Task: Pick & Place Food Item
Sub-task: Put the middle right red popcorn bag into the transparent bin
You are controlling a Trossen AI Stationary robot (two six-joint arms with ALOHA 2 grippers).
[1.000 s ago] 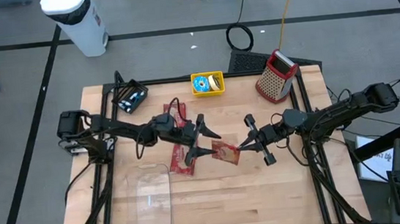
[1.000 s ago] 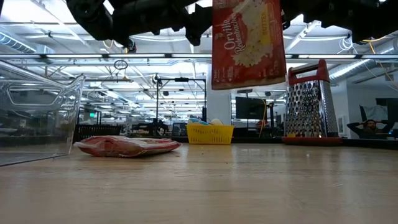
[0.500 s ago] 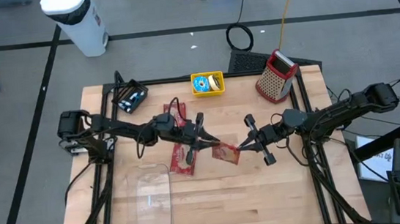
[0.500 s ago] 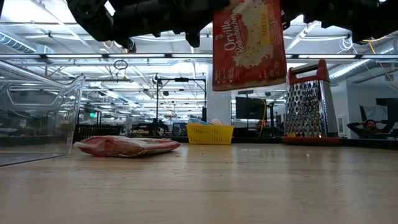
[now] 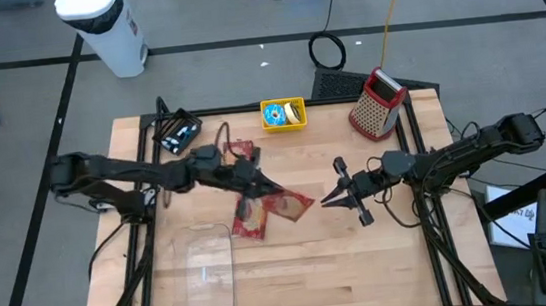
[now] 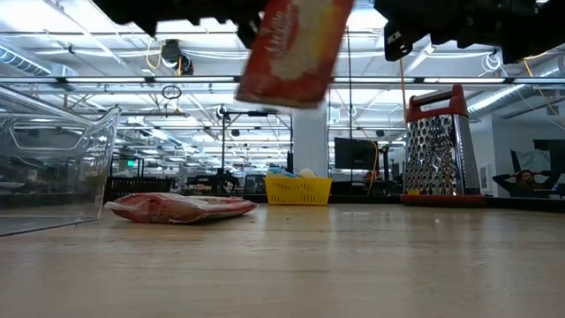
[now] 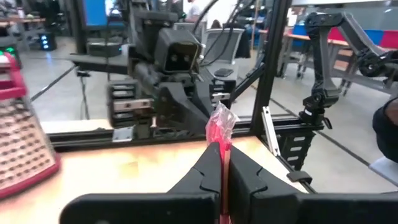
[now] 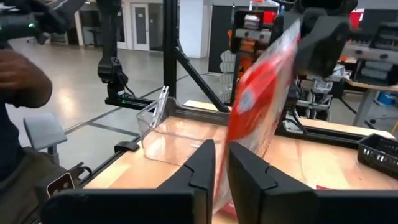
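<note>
From my remote desk, the pale wooden table (image 5: 384, 263) fills the overhead view, both dark arms reaching in towards its middle; the clear rectangular plastic container (image 5: 204, 272) lies on the near left part of the board, and the red-handled metal box grater (image 5: 377, 104) stands at the far right corner. The left gripper (image 5: 268, 188) has its fingers pressed together on one edge of the red printed popcorn packet (image 5: 291, 204), which I see held up off the table, tilted, above the middle of the board (image 6: 291, 49); the left wrist camera shows the crimped red edge pinched between the two dark fingers (image 7: 222, 163). The right gripper (image 5: 326, 200) hovers just beside the packet's other edge, its fingers a narrow slit apart (image 8: 221, 163), and I cannot tell whether they touch it. A second flat red food packet (image 5: 249, 222) lies on the wood beneath the left gripper; a small yellow plastic basket (image 5: 282, 114) sits at the far edge.
</note>
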